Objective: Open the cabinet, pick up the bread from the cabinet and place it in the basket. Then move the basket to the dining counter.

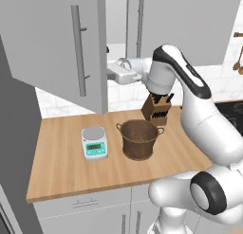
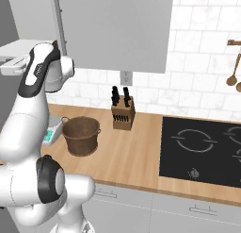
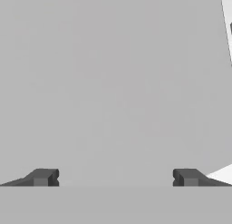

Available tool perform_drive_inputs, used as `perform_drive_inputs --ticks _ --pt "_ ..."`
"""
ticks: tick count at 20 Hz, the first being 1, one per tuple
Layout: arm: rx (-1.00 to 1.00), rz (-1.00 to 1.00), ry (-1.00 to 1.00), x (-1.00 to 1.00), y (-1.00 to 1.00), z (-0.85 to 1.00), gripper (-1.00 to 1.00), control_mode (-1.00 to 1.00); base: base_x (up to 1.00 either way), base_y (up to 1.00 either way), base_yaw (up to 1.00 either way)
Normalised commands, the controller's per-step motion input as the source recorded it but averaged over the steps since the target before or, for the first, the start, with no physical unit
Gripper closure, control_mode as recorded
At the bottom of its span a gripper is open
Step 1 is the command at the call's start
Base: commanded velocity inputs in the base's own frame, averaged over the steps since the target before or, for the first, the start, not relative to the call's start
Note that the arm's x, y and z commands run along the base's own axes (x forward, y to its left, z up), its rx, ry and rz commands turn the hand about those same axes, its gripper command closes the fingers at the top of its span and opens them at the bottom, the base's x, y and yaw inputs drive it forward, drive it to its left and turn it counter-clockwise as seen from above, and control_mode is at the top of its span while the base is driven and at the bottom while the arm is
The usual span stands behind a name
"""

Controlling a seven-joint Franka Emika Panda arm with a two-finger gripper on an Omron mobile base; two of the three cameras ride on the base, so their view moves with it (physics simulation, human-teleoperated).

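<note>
Wood counter (image 1: 61,166) bears upright basket (image 1: 139,139), mouth upward.

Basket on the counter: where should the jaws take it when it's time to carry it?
Probably the basket rim, coming straight down from above: it stands upright and open-topped, a thin wall the open gripper could straddle. Its two loop handles look small; the scale crowds its left.

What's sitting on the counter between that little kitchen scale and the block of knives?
The brown woven basket stands between the scale and the knife block, apart from both. The left base view shows this best.
</note>
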Motion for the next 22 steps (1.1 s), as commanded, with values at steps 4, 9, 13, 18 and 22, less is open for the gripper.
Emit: perform_drive_inputs --ticks 4,9,13,18,22 --pt "-0.04 0.01 0.01 0.19 0.6 -0.14 -1.0 -1.0 0.0 0.0 0.0" --pt "-0.03 0.0 0.08 0.0 0.71 -0.05 -1.0 -1.0 0.0 0.0 0.0" --pt "0.0 0.0 0.19 -0.01 0.69 -0.08 -1.0 -1.0 0.0 0.0 0.0" --pt "0.0 0.0 0.11 -0.31 0.59 -0.16 -1.0 -1.0 0.0 0.0 0.0" --pt "0.0 0.0 0.06 -0.36 0.57 -0.11 -1.0 -1.0 0.0 0.0 0.0"
